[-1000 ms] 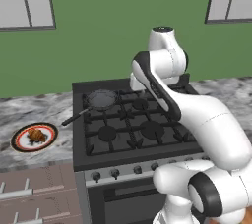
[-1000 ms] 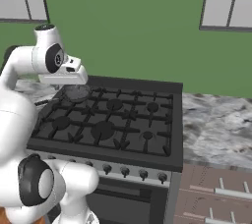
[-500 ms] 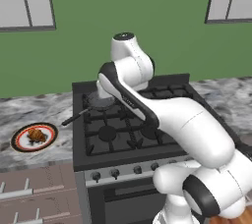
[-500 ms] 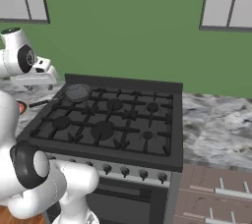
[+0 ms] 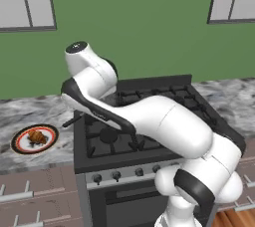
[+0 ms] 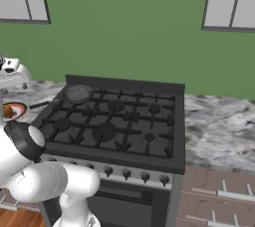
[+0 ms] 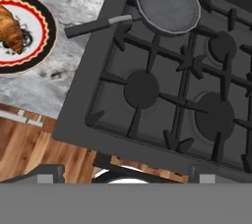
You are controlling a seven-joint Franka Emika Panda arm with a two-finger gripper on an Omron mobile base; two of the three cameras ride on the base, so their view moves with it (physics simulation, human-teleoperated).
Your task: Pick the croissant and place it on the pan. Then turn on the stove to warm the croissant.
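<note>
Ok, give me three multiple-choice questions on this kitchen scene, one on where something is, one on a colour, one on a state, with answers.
1. Where does the croissant lie?
A. In the pan
B. On the plate, on the counter beside the stove
C. On a front burner

2. What colour is the plate's rim?
A. Blue
B. Green
C. Red

3. What is the state of the pan?
A. Empty, on a back burner of the stove
B. Holding the croissant
C. Upside down on the counter

Answers: 1 B, the pastry rests on the plate left of the stove. 2 C, a red ring borders the white plate. 3 A, its grey inside is bare.
</note>
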